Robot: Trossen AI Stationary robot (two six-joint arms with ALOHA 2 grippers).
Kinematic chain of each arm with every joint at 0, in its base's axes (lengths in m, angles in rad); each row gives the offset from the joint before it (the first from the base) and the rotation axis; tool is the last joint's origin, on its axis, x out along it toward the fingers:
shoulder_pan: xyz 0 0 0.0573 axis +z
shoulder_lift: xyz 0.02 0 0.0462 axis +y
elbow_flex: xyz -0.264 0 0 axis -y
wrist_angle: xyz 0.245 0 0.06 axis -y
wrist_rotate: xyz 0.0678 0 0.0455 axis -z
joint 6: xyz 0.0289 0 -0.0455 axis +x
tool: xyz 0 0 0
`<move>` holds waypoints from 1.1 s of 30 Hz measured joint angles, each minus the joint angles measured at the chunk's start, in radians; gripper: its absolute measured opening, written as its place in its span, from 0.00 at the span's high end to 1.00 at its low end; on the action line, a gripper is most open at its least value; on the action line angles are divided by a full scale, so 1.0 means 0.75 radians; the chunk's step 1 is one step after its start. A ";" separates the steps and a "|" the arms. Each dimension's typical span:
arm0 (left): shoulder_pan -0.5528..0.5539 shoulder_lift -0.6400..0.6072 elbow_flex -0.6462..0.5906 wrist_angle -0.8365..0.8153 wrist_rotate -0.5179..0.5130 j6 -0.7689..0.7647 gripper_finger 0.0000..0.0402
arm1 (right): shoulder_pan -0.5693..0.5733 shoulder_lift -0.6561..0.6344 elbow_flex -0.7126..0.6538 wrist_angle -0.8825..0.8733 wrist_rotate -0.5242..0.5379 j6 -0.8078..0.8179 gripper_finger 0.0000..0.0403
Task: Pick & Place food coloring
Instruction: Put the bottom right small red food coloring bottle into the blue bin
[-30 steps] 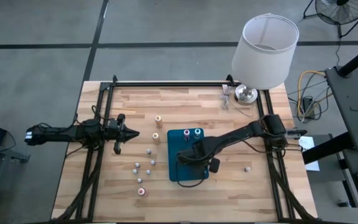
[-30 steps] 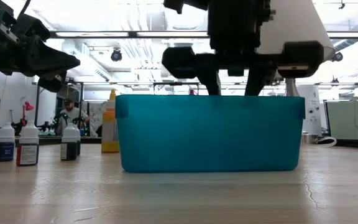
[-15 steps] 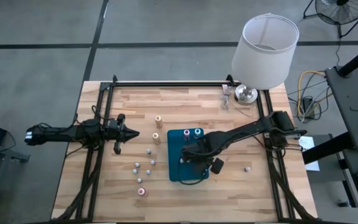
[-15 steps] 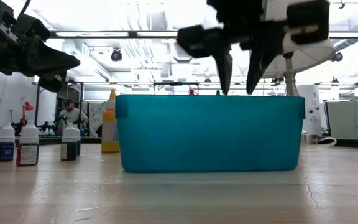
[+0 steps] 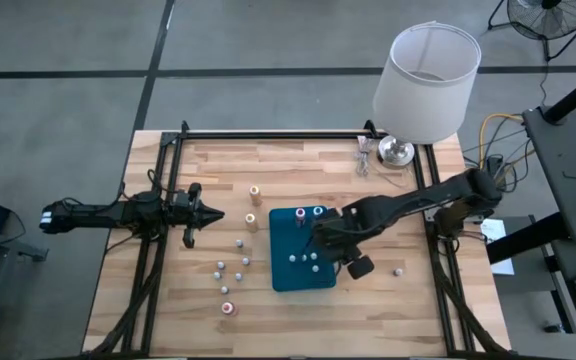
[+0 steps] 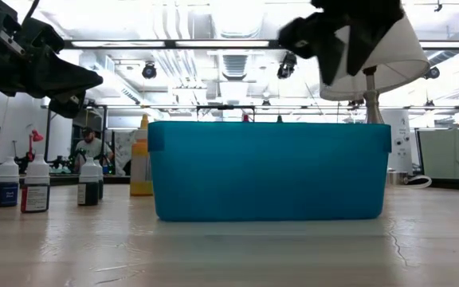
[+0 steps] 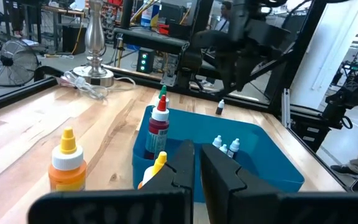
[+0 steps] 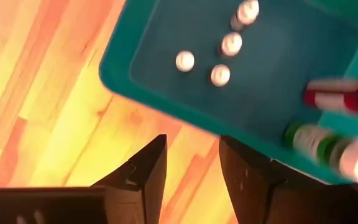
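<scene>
The food coloring is split. Small white-capped bottles and two taller ones stand in the teal tray. Others stand on the wood left of it: two orange ones, several small ones and a red-topped one. One small bottle stands alone to the right. My right gripper hangs open above the tray's right rim, pointing down, nothing between its fingers. My left gripper is shut and level at the left, clear of the bottles.
A lamp with a white shade and a metal base stands at the far right corner, with a cord beside it. Black frame rails run along the table's sides. Bare wood lies right of the tray and near the front edge.
My right gripper has risen out of the tray and drawn back toward the table's right edge, rolling about its own axis. The small bottles it covered inside the tray now show. My left arm has kept still.
</scene>
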 joint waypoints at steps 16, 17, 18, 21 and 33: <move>0.000 0.000 0.000 0.000 0.000 0.000 1.00 | 0.055 -0.426 -0.541 0.159 0.000 0.532 0.63; 0.000 0.000 -0.001 0.000 0.000 0.000 1.00 | 0.064 -0.452 -0.569 0.158 0.001 0.544 0.63; 0.000 0.000 0.000 -0.001 0.000 0.000 1.00 | 0.077 -0.480 -0.596 0.156 0.001 0.552 0.63; 0.000 0.000 0.000 -0.001 0.000 0.000 1.00 | 0.115 -0.573 -0.674 0.157 0.000 0.569 0.62; 0.000 0.000 0.000 -0.001 0.000 0.000 1.00 | 0.288 -0.791 -0.799 0.085 -0.011 0.691 0.55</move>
